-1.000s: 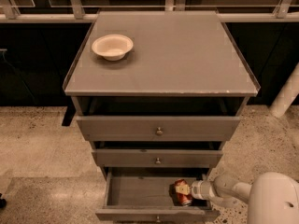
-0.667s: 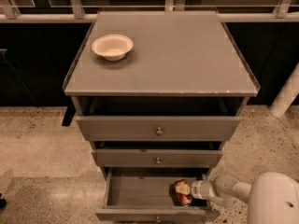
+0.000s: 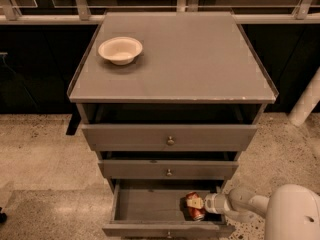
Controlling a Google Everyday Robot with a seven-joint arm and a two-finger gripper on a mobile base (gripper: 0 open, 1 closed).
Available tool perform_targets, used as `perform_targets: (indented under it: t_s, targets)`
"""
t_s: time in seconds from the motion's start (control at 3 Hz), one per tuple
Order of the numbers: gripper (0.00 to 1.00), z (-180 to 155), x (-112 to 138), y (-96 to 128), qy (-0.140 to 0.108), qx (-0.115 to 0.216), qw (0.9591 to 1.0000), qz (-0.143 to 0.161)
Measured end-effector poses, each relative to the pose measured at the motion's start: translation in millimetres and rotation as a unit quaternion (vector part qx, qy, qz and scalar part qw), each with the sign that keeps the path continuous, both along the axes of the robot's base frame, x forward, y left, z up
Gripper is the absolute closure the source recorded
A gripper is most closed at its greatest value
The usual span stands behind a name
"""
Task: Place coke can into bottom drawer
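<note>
The bottom drawer [image 3: 145, 204] is pulled open at the foot of the grey cabinet, a shallow grey tray with a small knob on its front. The red coke can [image 3: 194, 206] is inside it, at the right end of the tray. My gripper [image 3: 199, 203] reaches in from the right, over the drawer's right side, with its pale fingers [image 3: 197, 202] against the can. I cannot tell whether the can rests on the drawer floor.
The two upper drawers [image 3: 170, 140] stand slightly ajar. A cream bowl [image 3: 120, 49] sits on the cabinet top [image 3: 200, 59] at the back left. My white arm [image 3: 292, 211] fills the lower right corner. Speckled floor lies around the cabinet.
</note>
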State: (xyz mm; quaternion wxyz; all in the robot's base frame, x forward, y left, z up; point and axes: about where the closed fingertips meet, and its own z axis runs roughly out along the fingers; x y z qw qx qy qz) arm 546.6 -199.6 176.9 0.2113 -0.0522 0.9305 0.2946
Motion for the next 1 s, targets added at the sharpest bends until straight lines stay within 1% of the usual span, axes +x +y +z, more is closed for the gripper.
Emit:
perform_targets:
  t_s: [0.33,0.67,1.0]
  targets:
    - [0.11,0.0,0.0,0.1,0.0,0.0,1.0,0.0]
    - [0.0,-0.1,0.0,0.1,0.0,0.0,1.0,0.0]
    - [0.0,-0.1,0.0,0.1,0.0,0.0,1.0,0.0]
